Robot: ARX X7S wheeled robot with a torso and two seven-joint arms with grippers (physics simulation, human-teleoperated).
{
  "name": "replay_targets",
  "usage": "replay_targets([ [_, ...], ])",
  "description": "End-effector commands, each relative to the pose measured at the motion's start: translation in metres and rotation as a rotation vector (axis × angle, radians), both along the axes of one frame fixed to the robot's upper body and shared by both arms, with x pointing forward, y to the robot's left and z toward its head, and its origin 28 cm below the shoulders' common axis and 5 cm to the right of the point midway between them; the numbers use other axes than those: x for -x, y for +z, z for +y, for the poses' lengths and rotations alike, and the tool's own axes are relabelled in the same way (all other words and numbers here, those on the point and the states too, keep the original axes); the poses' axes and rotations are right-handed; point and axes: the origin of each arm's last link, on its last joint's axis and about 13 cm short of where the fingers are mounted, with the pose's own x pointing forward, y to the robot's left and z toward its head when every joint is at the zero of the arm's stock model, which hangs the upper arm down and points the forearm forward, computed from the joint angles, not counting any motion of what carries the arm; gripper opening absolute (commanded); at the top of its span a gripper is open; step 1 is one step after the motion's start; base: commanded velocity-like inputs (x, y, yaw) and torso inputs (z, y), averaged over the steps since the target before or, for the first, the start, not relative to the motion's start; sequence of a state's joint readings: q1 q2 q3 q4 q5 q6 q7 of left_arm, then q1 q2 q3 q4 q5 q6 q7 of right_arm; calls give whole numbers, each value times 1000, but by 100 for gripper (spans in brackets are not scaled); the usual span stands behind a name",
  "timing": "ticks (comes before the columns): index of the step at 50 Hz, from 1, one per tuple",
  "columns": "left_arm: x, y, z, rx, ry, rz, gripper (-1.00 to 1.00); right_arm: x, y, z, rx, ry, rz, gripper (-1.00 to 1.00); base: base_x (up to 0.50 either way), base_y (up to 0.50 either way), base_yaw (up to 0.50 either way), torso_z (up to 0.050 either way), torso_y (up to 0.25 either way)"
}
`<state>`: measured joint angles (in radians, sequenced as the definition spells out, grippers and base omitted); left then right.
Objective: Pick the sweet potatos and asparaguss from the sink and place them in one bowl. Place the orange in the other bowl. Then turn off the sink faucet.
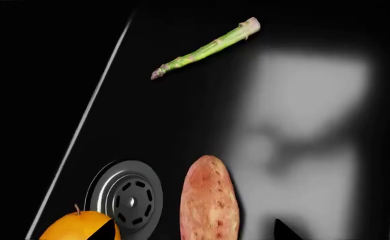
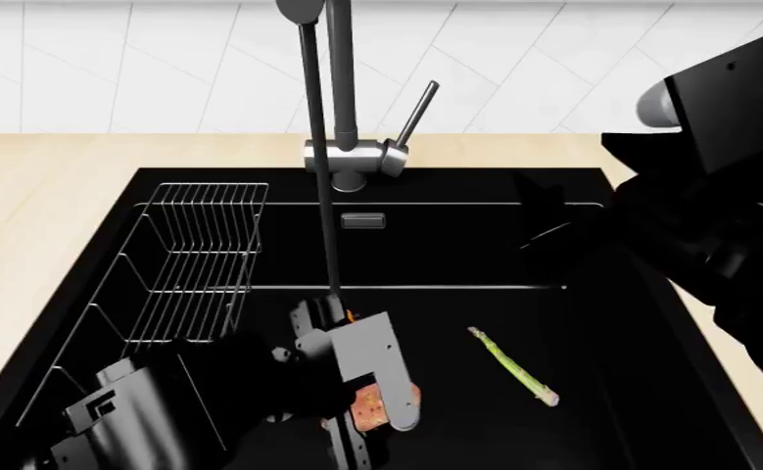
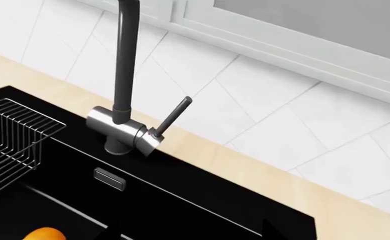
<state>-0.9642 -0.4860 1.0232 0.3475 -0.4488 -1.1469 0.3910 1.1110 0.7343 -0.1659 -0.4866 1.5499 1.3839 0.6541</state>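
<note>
- the black sink fills the middle of the head view, set into a pale wooden counter with white wall tiles behind it
- a wire rack stands along the sink's left side
- the dark gooseneck faucet rises from a steel base at the far rim, its slim lever handle tilted up and to the right
- the left gripper is down inside the sink, in the near middle of the basin, right over the sweet potato; only a small pinkish patch of the tuber shows beneath it
- in the left wrist view the two dark fingertips stand apart at the frame edge with nothing between them, so this claw is released
- that view shows the sweet potato lying just beside the round steel drain, and the orange at the drain's other side, overlapping its rim
- the asparagus lies flat on the basin floor to the right of the left gripper, well apart from the sweet potato, pointed tip toward the far side
- the right arm hangs over the sink's far right corner; its claw is not clearly shown, so i cannot tell whether it is released or clenched
- the right wrist view looks at the faucet and a sliver of the orange in the basin
</note>
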Motion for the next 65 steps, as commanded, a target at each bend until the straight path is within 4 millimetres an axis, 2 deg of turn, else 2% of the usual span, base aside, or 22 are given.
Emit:
replay_targets([
  [1, -13, -14, -7, -75, -6, 20, 100, -4, -4, 2, -8, 15, -1, 100, 0, 0, 0, 0, 0],
  [10, -20, -26, -8, -118, 6, 38, 100, -6, -10, 0, -21, 17, 5, 100, 0, 0, 0, 0, 0],
  [40, -24, -70, -17, -143, -25, 130, 100, -6, -17, 1, -19, 19, 16, 100, 0, 0, 0, 0, 0],
  [41, -24, -72, -17, -146, -23, 132, -100, -6, -17, 0, -20, 19, 16, 100, 0, 0, 0, 0, 0],
  [54, -27, -77, -13, -171, -4, 130, -100, -6, -17, 1, -28, 21, 6, 100, 0, 0, 0, 0, -3],
  [59, -31, -70, -12, -122, 12, -3, -100, -5, -16, 0, -31, 20, 4, 100, 2, 0, -1, 0, -4],
  [65, -28, -48, -8, -35, -1, -186, -100, -5, -15, 1, -35, 19, -3, 100, 0, 0, 0, 0, -2],
])
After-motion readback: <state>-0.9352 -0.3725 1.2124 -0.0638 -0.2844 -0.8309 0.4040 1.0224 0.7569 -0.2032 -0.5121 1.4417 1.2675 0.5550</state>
